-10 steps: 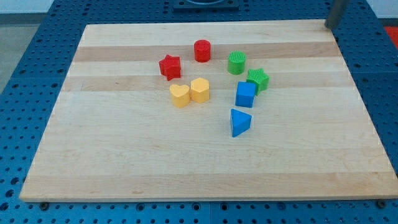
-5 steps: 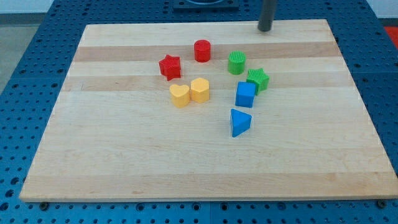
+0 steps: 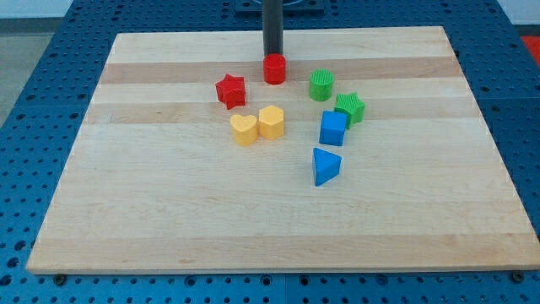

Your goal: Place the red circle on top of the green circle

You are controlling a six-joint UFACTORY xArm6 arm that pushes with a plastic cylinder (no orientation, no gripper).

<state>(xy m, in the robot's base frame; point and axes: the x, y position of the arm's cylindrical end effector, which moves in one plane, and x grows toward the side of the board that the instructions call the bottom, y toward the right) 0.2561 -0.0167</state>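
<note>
Moved from the view's upper right: my tip (image 3: 273, 56) now at the top edge of the red circle (image 3: 274, 69), contact not certain. No gripper fitted. Red circle unmoved, left of the green circle (image 3: 321, 85), apart

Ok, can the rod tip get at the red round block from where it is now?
Probably yes. My tip sits right behind the red round block, at its top edge in the view, seemingly touching, with nothing between. The green round block lies to its right, with bare board between them.
</note>
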